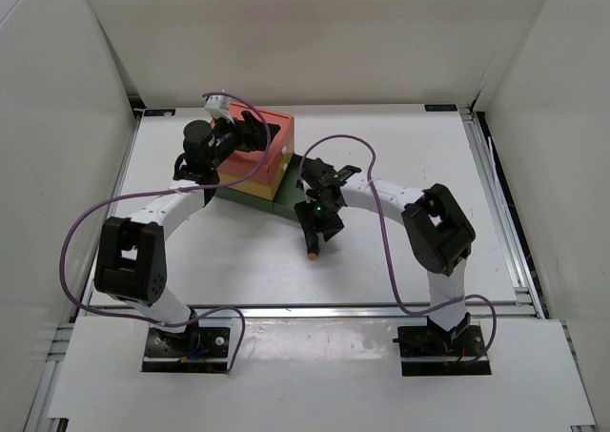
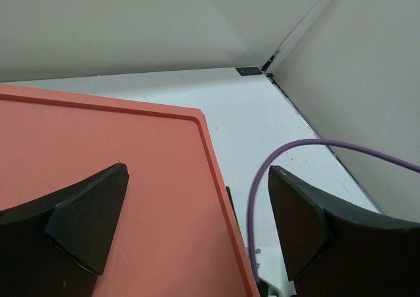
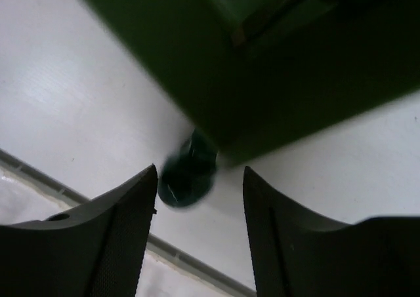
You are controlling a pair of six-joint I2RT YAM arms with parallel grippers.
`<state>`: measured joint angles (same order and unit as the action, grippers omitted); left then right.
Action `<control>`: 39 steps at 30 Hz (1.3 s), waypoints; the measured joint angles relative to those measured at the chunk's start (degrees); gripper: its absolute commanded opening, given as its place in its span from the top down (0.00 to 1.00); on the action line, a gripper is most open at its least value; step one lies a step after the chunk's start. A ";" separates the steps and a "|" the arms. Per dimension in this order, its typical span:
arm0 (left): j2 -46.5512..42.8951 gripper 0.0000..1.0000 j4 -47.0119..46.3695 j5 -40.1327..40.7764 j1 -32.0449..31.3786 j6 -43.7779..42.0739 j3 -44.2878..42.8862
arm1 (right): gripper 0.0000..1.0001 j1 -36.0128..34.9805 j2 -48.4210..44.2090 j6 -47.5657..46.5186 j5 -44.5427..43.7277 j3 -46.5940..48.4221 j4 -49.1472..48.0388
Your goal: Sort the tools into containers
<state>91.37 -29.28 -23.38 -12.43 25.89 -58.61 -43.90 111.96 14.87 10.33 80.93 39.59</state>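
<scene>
Left pincer open above the red box; right pincer open, blurred green tool near green box.

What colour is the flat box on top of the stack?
The flat rectangular top box is salmon-red, plain. The left wrist view shows it best.

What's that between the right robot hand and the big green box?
In the right wrist view, a small, round, dark teal blob sits between the open right end effector and the corner of the dark green box. It is too blurry to name.
</scene>
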 measured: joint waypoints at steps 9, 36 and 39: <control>-0.04 0.01 -0.15 0.00 0.00 -0.15 0.00 | 1.00 0.31 4.52 0.02 -0.11 2.43 4.20; 0.09 0.01 0.55 0.07 0.11 -0.35 -0.44 | 0.30 4.85 13.81 2.86 -3.37 35.04 3.32; 0.13 0.01 0.50 0.07 0.11 -0.35 -0.42 | 0.29 5.64 9.66 3.76 -4.26 27.63 0.87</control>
<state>91.50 -28.77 -23.31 -12.32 25.54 -59.02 -38.26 121.62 18.63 6.07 108.55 40.47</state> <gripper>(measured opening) 0.989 0.713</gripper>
